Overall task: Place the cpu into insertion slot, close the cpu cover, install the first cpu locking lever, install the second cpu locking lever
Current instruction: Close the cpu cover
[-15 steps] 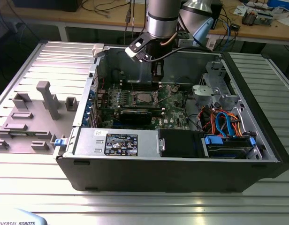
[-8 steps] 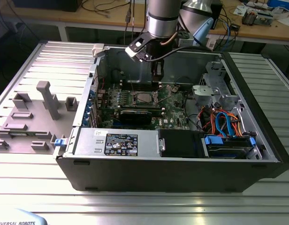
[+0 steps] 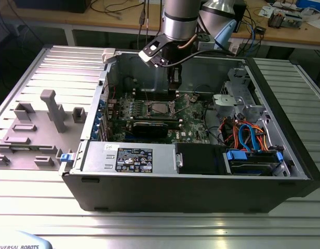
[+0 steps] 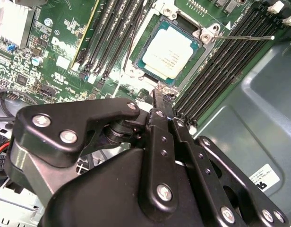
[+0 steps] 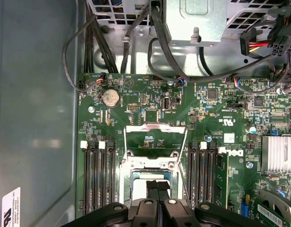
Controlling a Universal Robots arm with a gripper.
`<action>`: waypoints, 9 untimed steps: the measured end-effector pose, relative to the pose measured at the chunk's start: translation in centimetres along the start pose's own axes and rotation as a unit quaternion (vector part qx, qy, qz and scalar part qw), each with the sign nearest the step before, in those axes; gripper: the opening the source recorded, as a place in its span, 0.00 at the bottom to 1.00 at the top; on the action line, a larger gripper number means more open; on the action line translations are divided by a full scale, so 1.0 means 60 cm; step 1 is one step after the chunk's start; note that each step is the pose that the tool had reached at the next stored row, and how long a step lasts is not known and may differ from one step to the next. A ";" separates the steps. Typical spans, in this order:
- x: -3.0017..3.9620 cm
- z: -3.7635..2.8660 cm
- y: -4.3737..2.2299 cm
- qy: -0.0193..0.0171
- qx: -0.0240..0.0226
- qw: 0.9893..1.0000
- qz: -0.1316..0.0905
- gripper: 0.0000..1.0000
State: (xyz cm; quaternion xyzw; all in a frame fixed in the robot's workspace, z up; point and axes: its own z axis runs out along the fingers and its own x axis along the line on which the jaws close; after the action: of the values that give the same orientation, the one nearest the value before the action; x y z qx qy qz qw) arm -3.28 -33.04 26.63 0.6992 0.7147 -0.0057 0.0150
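Lying open, computer case point(image 3: 201, 193): on its side on the desk point(image 3: 149, 228), motherboard point(image 5: 221, 120) facing up.
gripper point(image 5: 158, 185): closed, nothing between the fingers, hanging low over the motherboard.
cpu cover point(image 5: 156, 127): swung up and open, on the same side of the insertion slot point(image 4: 205, 34) as the gripper.
insertion slot: just ahead of the fingertips.
cpu point(image 4: 168, 51): seated flat in the insertion slot, uncovered.
locking lever point(image 4: 244, 37): thin wire, sticking out free to one side.

A ribbed silver metal worktop point(image 3: 160, 228) spans the exterior view, glinting under even light. Behind it runs what looks like a wooden desk point(image 3: 305, 31), strewn with cables point(image 3: 110, 8) and small electronics point(image 3: 284, 18), partly cut off.
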 end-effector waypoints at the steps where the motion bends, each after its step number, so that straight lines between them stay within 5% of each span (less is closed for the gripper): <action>1: 0.000 0.000 0.001 0.000 0.000 1.000 0.000 0.11; 9: 0.000 0.000 0.014 0.000 0.000 1.000 0.000 0.11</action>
State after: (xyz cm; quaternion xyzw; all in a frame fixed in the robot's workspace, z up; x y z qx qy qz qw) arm -2.45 -33.04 26.63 0.6992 0.7147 -0.0057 0.0150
